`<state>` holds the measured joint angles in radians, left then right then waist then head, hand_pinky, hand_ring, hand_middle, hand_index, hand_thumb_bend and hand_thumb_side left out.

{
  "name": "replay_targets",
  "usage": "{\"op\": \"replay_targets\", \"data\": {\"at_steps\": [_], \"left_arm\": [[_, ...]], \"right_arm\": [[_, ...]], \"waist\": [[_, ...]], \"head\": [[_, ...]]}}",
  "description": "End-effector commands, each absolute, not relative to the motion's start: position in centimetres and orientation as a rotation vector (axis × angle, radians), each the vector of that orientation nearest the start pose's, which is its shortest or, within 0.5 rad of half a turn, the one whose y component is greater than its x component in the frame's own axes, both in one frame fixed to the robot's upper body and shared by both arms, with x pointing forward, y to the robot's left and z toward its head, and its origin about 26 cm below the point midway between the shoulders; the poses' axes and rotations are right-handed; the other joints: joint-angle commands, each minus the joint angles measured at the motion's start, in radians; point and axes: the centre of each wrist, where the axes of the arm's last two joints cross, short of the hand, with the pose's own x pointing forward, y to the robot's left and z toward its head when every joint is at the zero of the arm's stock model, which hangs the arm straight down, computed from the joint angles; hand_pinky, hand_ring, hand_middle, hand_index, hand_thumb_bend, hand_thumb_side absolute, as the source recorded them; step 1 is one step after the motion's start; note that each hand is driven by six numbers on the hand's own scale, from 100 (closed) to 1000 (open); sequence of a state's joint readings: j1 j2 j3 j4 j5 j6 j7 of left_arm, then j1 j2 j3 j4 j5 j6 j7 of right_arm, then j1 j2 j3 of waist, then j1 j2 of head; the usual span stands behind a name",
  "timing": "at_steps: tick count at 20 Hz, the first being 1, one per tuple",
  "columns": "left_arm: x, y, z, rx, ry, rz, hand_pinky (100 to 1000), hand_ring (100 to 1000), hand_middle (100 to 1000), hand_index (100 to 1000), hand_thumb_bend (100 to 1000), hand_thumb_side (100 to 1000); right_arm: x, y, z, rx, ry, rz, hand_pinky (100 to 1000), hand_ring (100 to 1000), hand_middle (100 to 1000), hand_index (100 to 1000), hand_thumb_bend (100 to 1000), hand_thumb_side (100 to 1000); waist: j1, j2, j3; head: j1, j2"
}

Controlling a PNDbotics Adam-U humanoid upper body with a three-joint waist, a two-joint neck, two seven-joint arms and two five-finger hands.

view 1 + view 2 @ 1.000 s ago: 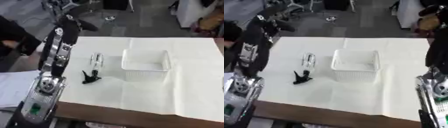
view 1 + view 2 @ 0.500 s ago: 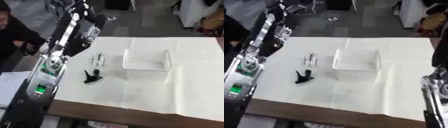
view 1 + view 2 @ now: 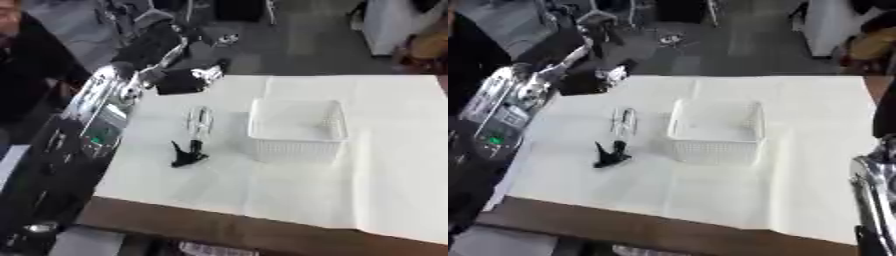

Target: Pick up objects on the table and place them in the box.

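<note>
1. Dark grey flooring lies behind the work, with blurred furniture along the far side; a wooden table (image 3: 219, 227) shows as a brown strip at the near edge.
2. Over the table lies a pale cream cloth (image 3: 385, 165), smooth apart from faint fold lines, covering almost the whole top.
3. Coming in from the lower left, the black and silver left arm (image 3: 96, 130) slants up across the cloth's left edge; the right arm (image 3: 877, 180) shows only as a silver and dark piece at the right edge of the right eye view.
4. A white rectangular plastic box (image 3: 296, 129) with perforated, basket-like walls stands near the cloth's middle; nothing can be made out inside it.
5. The left hand (image 3: 188, 80) hangs over the far left corner of the cloth; whether its fingers are curled or straight cannot be told, and no object shows in it.
6. A clear, elongated, glassy object (image 3: 199, 120) lies just left of the box, nearer than the hand and apart from it.
7. A small black pronged object (image 3: 186, 154) lies just nearer still, well apart from the hand.
</note>
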<state>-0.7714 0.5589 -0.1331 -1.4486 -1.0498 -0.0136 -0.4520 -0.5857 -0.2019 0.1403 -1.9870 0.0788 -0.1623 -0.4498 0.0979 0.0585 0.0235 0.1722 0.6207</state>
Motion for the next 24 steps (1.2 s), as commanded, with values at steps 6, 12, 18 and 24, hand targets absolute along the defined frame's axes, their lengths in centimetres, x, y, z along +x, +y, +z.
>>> {"op": "replay_targets", "data": {"at_steps": [6,12,18,24], "left_arm": [[44.9,30.8,25.7,1.341,-0.952,-1.621,515,709,735,771,179,1000],[46.6,31.4,24.5,1.303,-0.826,-1.646,546,745,755,795,179,1000],[48.0,31.6,23.5,1.186,-0.667,-1.683,605,792,782,831,196,1000],[49.0,31.3,22.9,1.11,-0.552,-1.702,629,814,792,842,503,1000]], "right_arm": [[30.8,-17.3,26.6,0.028,3.537,0.123,426,529,570,826,277,1000],[30.8,-17.2,26.6,0.02,3.538,0.124,426,529,570,826,276,1000],[30.7,-17.1,26.6,0.006,3.537,0.126,427,529,570,827,274,1000],[30.7,-17.0,26.6,-0.008,3.535,0.129,428,529,570,827,271,1000]], "waist": [[0.001,-0.018,-0.007],[0.002,-0.018,-0.013],[0.003,-0.017,-0.019],[0.004,-0.016,-0.025]], "head": [[0.023,0.016],[0.027,0.019],[0.031,0.022],[0.032,0.024]]}}
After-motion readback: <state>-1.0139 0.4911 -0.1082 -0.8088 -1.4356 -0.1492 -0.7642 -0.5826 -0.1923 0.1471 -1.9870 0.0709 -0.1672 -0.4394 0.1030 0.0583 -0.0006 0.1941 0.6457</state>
